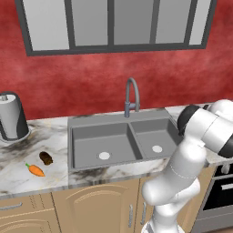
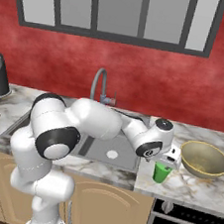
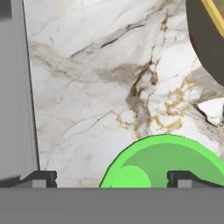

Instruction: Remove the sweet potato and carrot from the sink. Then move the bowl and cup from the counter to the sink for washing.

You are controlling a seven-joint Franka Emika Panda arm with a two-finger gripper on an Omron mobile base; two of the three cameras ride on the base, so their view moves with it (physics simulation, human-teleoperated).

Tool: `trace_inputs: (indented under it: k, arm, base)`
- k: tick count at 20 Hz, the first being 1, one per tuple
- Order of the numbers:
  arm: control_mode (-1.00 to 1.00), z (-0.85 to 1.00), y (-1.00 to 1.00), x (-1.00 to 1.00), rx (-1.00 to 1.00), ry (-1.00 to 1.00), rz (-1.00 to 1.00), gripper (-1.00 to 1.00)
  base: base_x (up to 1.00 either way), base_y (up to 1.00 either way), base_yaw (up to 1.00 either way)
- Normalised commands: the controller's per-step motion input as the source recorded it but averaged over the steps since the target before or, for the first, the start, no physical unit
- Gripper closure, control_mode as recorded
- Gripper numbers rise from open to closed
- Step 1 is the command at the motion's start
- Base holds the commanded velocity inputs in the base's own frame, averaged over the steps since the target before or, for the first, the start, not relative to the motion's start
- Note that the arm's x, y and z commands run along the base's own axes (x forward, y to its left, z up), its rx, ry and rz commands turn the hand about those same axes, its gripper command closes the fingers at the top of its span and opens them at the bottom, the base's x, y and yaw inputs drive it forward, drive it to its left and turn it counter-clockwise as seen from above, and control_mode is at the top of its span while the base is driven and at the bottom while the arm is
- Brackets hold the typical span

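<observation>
Marble table: one white-grey veined top, carrying everything outside the sink.
Sink: one grey double basin, two white drains, one curved faucet; both basins bare.
Sweet potato: one, dark brown, lying on the table left of the sink.
Carrot: one, orange, just in front of the sweet potato, apart from it.
Cup: one, bright green, upright on the table right of the sink, near the front edge.
Bowl: one, olive-tan with a yellowish rim, just right of the cup.
End effector: spread wide, held directly over the cup, nothing pinched between the fingers.
Left base view: shows both vegetables, both drains and a paper towel roll at the far left.
Right base view: shows cup, bowl and end effector together; of the vegetables, only the sweet potato at its left edge.
Hand view: looks down into the cup's open mouth, one fingertip outside the rim, the other over it; bowl edge in the upper corner.
</observation>
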Motion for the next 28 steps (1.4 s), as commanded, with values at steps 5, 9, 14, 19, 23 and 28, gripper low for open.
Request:
trace_inputs:
  k: [5, 9, 14, 19, 23, 28]
  arm:
    - [-1.00, -0.15, -0.02, 0.00, 0.00, 0.00, 0.00, -1.00]
    - [-1.00, -0.19, 0.04, 0.00, 0.00, 0.00, 0.00, -1.00]
    - [-1.00, -0.22, 0.18, 0.00, 0.00, 0.00, 0.00, 1.00]
    - [-1.00, -0.27, 0.18, 0.00, 0.00, 0.00, 0.00, 1.00]
    - [-1.00, -0.30, 0.15, -0.01, 0.00, 0.00, 0.00, 1.00]
    - [-1.00, -0.14, 0.07, -0.09, 0.00, -0.01, 0.01, 1.00]
  base:
    - [0.00, 0.00, 0.00]
    - [0.00, 0.00, 0.00]
    - [0.00, 0.00, 0.00]
    - [0.00, 0.00, 0.00]
    - [0.00, 0.00, 0.00]
    - [0.00, 0.00, 0.00]
